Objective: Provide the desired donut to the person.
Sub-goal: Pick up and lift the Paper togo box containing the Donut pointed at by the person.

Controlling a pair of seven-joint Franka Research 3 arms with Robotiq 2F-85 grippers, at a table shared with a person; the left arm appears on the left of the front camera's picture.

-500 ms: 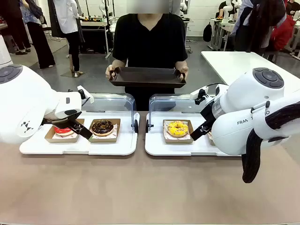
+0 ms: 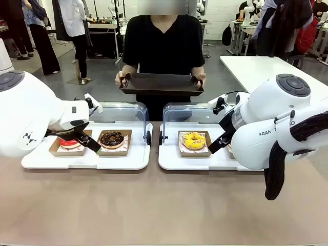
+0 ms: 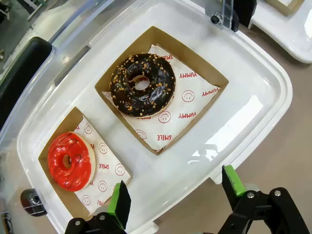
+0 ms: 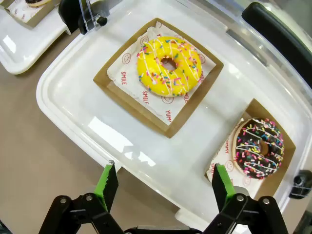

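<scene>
A person point(image 2: 164, 43) in a black T-shirt stands at the far side holding a dark tray point(image 2: 161, 84) with both hands. On the left white tray point(image 2: 77, 160) sit a red donut point(image 3: 69, 160) and a chocolate donut with nut crumbs point(image 3: 142, 85), each in a brown paper box. The right white tray point(image 2: 184, 161) carries a yellow sprinkled donut point(image 4: 168, 66) and a dark sprinkled donut point(image 4: 258, 146). My left gripper point(image 3: 176, 196) hovers open above the left tray's near edge. My right gripper point(image 4: 165, 186) hovers open over the right tray's near edge. Neither holds anything.
Clear hinged lids point(image 2: 119, 111) stand raised behind both trays. The brown tabletop point(image 2: 164, 205) stretches bare toward me. A white table point(image 2: 271, 69) stands at the back right, and bystanders move in the room behind.
</scene>
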